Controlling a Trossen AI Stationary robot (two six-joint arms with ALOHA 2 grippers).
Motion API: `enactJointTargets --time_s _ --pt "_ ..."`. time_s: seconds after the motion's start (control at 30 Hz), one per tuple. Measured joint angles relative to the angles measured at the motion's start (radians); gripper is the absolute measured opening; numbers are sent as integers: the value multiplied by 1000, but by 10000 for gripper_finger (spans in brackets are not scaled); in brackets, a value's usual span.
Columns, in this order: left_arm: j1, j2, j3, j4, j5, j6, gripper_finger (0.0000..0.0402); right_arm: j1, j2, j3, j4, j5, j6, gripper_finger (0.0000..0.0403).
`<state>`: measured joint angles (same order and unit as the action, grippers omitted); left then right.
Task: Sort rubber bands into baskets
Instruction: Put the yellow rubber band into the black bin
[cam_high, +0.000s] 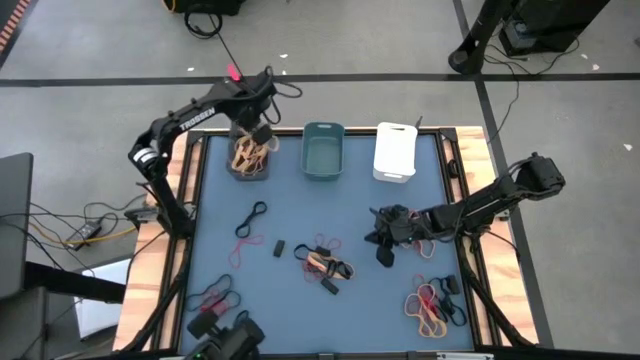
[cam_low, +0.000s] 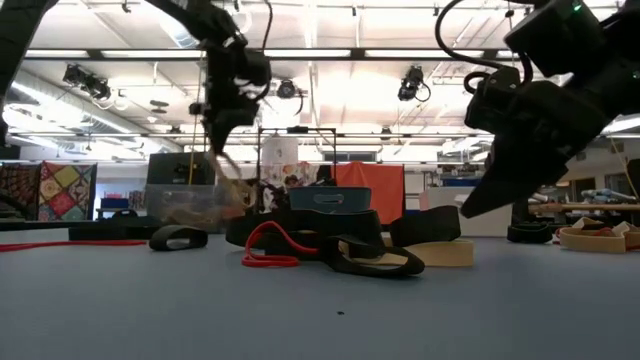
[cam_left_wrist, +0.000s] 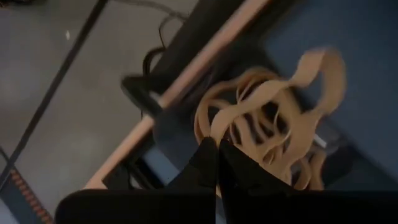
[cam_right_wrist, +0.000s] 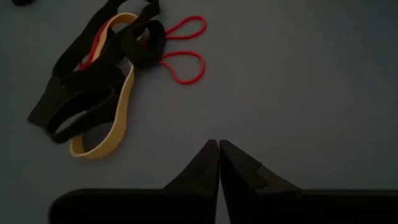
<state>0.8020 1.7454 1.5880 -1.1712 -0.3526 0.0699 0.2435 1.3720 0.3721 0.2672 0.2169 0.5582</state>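
1. The left arm reaches from the table's left edge toward the far left corner, elbow bent, its wrist turned down over the dark grey basket (cam_high: 249, 158).
2. The left tool (cam_high: 259, 134) hangs just above that basket; in the left wrist view its fingers (cam_left_wrist: 208, 163) lie together, a tan rubber band (cam_left_wrist: 273, 87) looping up from their tips.
3. The dark grey basket holds a heap of tan bands.
4. The teal basket (cam_high: 323, 150) stands in the middle of the far edge; the white basket (cam_high: 395, 151) is just beside it, toward the far right corner.
5. The right arm stretches in from the right edge, forearm low and nearly level, ending right of the table's middle.
6. The right tool (cam_high: 384, 240) points down at bare table; its fingers (cam_right_wrist: 205, 167) are closed together and hold nothing.
7. Loose rubber bands (cam_high: 322, 260) in black, red and tan lie in the middle of the table; more lie near the right near corner (cam_high: 432, 303) and the left near corner (cam_high: 216, 298).
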Motion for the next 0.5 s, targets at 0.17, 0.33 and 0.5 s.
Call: enactJointTargets --time_s 0.17,0.33,0.5 --pt "30 0 -116 6 0 2 6 19 0 0 0 2 18 15" --pt "72 -40 -250 78 0 5 6 33 0 0 0 40 27 16" --pt "123 -105 -375 117 -1 -10 7 36 0 0 0 54 28 25"
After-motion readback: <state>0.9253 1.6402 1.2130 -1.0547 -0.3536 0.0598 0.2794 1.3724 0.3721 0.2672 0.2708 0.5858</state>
